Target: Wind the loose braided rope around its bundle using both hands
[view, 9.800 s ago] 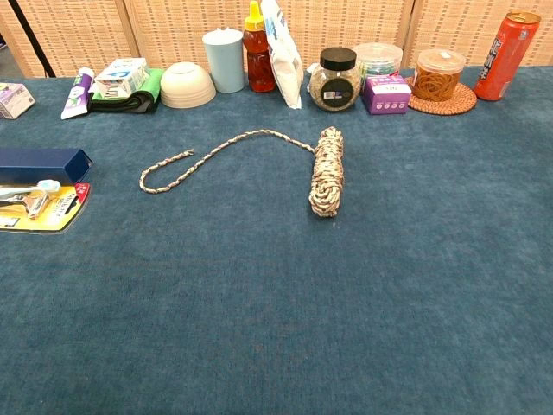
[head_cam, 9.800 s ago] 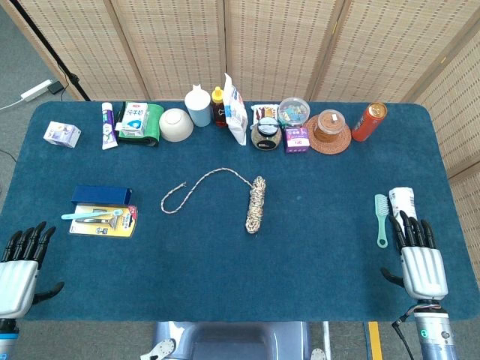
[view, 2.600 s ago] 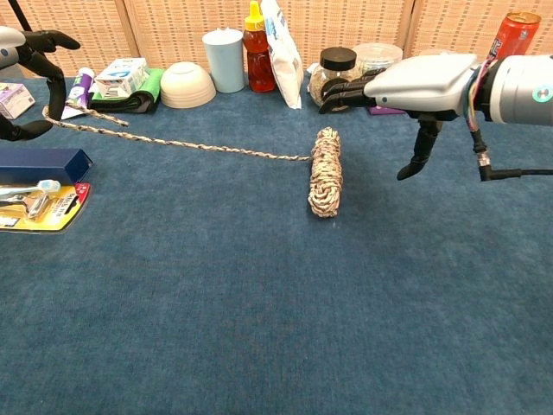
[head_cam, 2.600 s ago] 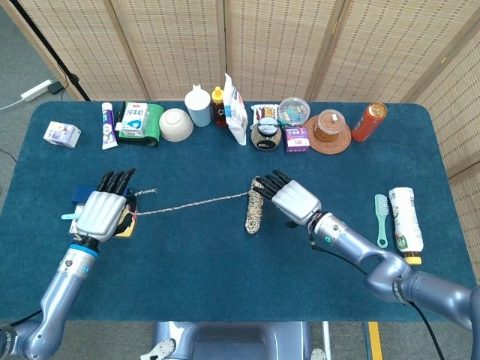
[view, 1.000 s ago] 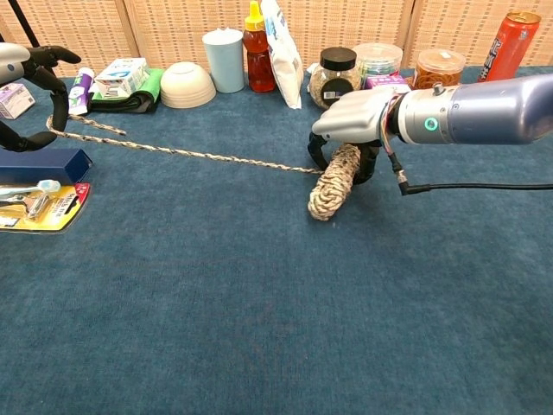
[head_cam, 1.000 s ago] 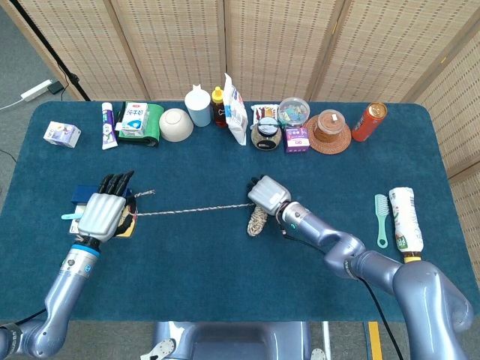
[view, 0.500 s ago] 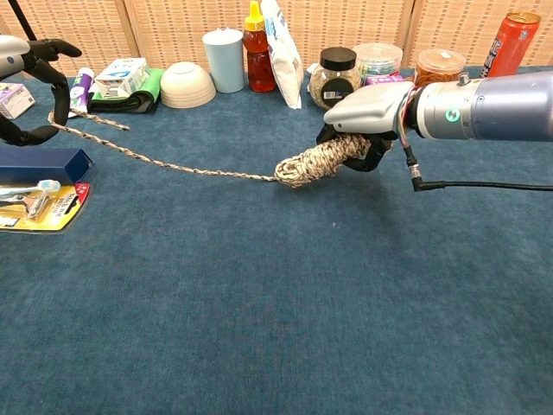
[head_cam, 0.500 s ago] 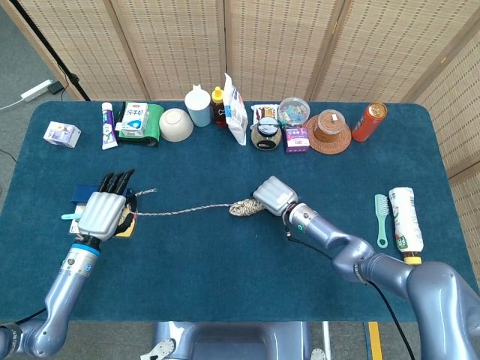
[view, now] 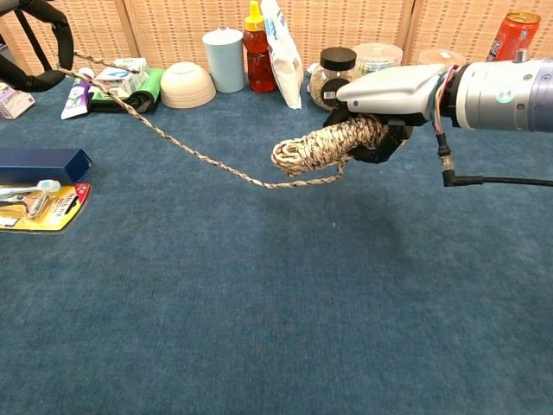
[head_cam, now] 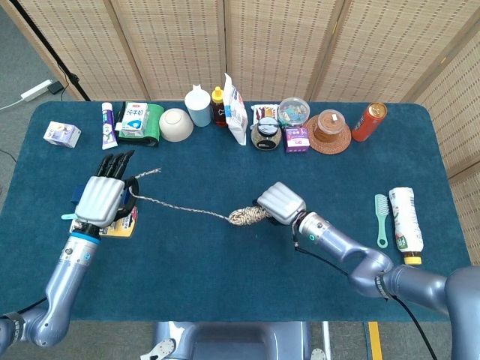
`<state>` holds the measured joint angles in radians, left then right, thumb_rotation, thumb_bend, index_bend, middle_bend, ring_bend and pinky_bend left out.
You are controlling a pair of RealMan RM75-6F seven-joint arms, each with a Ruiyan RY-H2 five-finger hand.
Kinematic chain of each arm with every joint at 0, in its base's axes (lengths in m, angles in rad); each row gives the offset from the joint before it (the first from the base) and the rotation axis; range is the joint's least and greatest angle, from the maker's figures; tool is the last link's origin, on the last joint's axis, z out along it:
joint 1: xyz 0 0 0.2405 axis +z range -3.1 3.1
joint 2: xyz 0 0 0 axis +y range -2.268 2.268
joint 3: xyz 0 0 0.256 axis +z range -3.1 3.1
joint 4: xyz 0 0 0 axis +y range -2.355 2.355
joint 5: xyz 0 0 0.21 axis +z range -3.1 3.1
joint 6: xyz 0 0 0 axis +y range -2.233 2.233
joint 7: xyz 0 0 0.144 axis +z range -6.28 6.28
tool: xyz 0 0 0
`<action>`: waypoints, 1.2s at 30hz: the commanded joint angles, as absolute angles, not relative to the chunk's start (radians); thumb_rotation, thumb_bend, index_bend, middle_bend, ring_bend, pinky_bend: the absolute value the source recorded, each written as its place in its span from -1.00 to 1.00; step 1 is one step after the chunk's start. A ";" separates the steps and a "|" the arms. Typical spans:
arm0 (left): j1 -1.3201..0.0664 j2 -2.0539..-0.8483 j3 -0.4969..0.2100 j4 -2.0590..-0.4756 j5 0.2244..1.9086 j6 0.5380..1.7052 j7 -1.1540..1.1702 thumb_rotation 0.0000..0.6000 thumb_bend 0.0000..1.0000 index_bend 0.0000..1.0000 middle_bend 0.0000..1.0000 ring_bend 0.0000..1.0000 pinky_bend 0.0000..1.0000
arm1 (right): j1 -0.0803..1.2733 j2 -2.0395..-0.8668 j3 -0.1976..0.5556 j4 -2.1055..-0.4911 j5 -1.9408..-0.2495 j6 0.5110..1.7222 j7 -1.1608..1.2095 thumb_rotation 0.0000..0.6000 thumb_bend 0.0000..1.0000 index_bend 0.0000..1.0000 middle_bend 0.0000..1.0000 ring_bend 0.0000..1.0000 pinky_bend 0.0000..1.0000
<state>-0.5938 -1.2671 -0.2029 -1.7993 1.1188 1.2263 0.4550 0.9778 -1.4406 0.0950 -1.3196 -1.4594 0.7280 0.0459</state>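
Note:
The braided rope bundle is lifted off the blue table, lying sideways in my right hand, which grips its right end. The loose rope runs from under the bundle's middle up to my left hand, which pinches it near the frayed tip. A short tail sticks out beyond the left hand. In the chest view the left hand sits at the top left corner, partly cut off.
A blue box and a razor pack lie under the left hand. Along the far edge stand a tube, a bowl, a cup, a bottle, a pouch, jars and a red can. A comb and bottle lie at right.
My right hand has raised the bundle higher off the table and shifted it slightly. My left hand has lifted and moved back, pulling the loose rope up into a slanted line.

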 commanded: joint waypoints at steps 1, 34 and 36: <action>-0.600 -1.269 -0.204 -1.798 1.117 1.222 0.466 1.00 -0.18 0.19 -1.00 -1.00 -1.00 | 0.950 -1.404 0.127 -1.409 -1.397 0.749 0.092 1.00 0.71 0.15 0.13 0.28 0.84; -0.671 -1.097 -0.319 -2.260 1.135 1.254 0.551 1.00 -0.19 0.20 -1.00 -1.00 -1.00 | 1.090 -1.580 0.211 -1.581 -0.445 1.101 -0.747 1.00 0.96 0.24 0.22 0.36 0.90; -0.697 -1.099 -0.350 -2.268 1.095 1.251 0.555 1.00 -0.19 0.20 -1.00 -1.00 -1.00 | 1.086 -1.585 0.205 -1.581 -0.454 1.098 -0.748 1.00 0.96 0.25 0.22 0.36 0.90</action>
